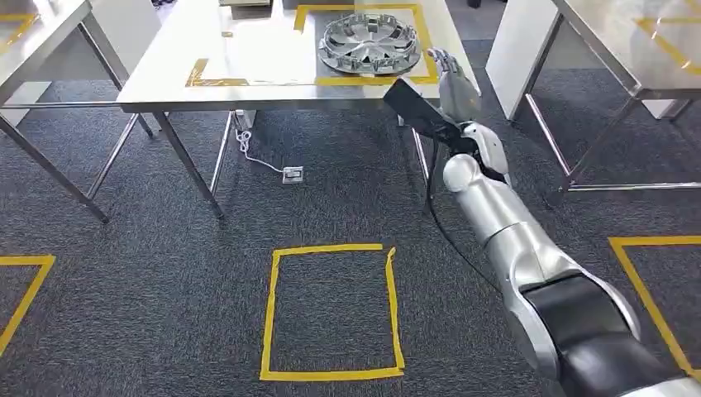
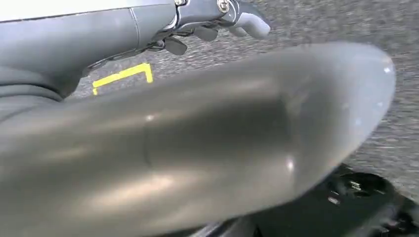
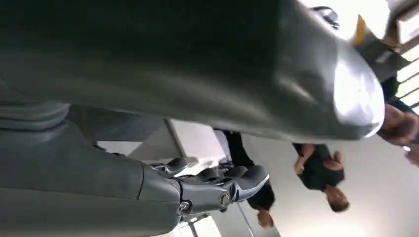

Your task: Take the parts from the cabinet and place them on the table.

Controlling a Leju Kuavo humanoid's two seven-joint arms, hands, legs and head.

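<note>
One silver arm, the right, reaches forward in the head view, its right hand [image 1: 451, 81] raised at the near edge of the counter [image 1: 248, 50], fingers apart and grasping nothing. A hubcap [image 1: 369, 43] lies on the counter inside a yellow tape frame [image 1: 426, 41], near the hand. Dark carpet [image 1: 165, 273] spreads wide below, with a yellow tape square [image 1: 331, 310].

Left wrist view: the left hand [image 2: 217, 22] hangs over carpet, fingers loosely curled, empty.

Right wrist view: fingers [image 3: 247, 177] spread; people [image 3: 321, 173] stand beyond.

Dark grey speckled carpet [image 1: 165, 248] covers the floor, marked with a yellow tape square [image 1: 331, 310] and partial tape outlines at both sides, while a steel-legged white desk [image 1: 248, 58] stands ahead, further desks flank it, and a white cable [image 1: 256, 157] trails to a floor socket [image 1: 293, 174].
</note>
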